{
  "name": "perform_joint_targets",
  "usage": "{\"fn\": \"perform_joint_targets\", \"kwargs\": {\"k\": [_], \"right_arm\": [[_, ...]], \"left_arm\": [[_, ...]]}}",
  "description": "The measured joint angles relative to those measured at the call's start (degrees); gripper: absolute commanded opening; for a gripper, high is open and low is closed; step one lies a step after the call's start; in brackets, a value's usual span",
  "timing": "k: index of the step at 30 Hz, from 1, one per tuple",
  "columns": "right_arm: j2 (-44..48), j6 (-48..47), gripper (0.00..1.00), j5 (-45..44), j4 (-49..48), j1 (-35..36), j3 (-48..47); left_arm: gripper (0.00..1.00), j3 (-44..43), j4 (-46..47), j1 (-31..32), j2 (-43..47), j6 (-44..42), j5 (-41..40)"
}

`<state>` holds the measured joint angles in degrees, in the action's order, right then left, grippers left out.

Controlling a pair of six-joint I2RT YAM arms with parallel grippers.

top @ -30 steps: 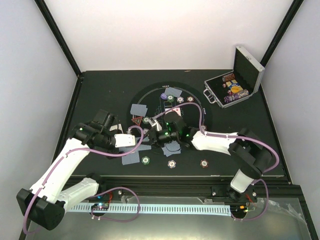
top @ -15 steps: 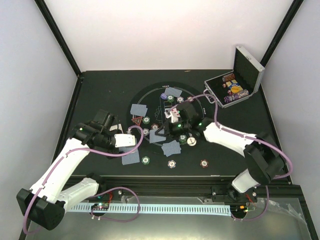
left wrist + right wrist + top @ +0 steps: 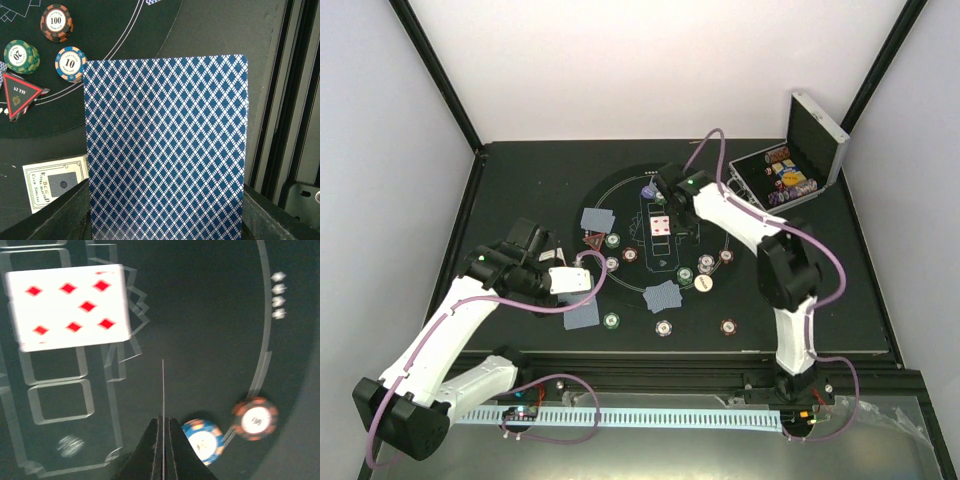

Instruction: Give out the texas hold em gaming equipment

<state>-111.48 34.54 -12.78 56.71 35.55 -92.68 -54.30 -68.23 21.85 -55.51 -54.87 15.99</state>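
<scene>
Starting at the left of the overhead view, the left claw (image 3: 165,227) is clamped on a blue diamond-backed playing card (image 3: 165,145). It holds it face-down over the desk (image 3: 520,180), just off the lower-left rim of the round black mat (image 3: 705,305). Can't tell if that's one card or a thin stack. In the left wrist view the card box (image 3: 55,182) lies at lower left, with the red ALL IN triangle (image 3: 22,95) above it. Three chip stacks sit in the upper-left corner: a green 20 (image 3: 21,56), a 10 (image 3: 70,63) and a 100 (image 3: 56,22).

In the middle of the mat, a seven of diamonds (image 3: 660,225) lies face-up inside one of the white printed outlines, and the outline next to it is bare. A pile of face-down cards (image 3: 665,296) and more chips sit around the mat's lower half.

The right claw (image 3: 162,422) hovers over the upper part of the mat, near the seven, pinched fully closed. A hairline pokes out between its tips. It's a playing card, held edge-on. The silver case (image 3: 790,180) stands open at upper right with chips inside.

My read is that hands and chips are mostly out and it's on the community cards now. The next move would be for the right claw to lay its card face-up in the bare outline. The tricky bit is holding a thin card by its edge without bending it.
</scene>
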Motion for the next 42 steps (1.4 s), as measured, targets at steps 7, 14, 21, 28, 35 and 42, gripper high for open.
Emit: {"fn": "perform_joint_targets", "kwargs": {"k": [7,14,21,28,35,42], "right_arm": [[-15.4,0.5,0.01,-13.3,14.0,0.0,-17.4],[-27.0,0.6,0.13,-14.3,19.3,1.6,-30.3],[-30.9,0.4,0.19,-11.0,20.1,5.0,-37.0],[-31.1,0.7,0.39,-3.4,16.0,5.1,-34.2],[-30.8,1.7,0.45,7.9,9.5,4.6,-33.4],[-28.9,2.2,0.61,14.3,4.5,3.8,-32.2]], "left_arm": [[0.02,0.0,0.0,0.0,0.0,-0.2,0.0],[0.02,0.0,0.0,0.0,0.0,-0.2,0.0],[0.01,0.0,0.0,0.0,0.0,-0.2,0.0],[0.02,0.0,0.0,0.0,0.0,-0.2,0.0],[0.02,0.0,0.0,0.0,0.0,-0.2,0.0],[0.02,0.0,0.0,0.0,0.0,-0.2,0.0]]}}
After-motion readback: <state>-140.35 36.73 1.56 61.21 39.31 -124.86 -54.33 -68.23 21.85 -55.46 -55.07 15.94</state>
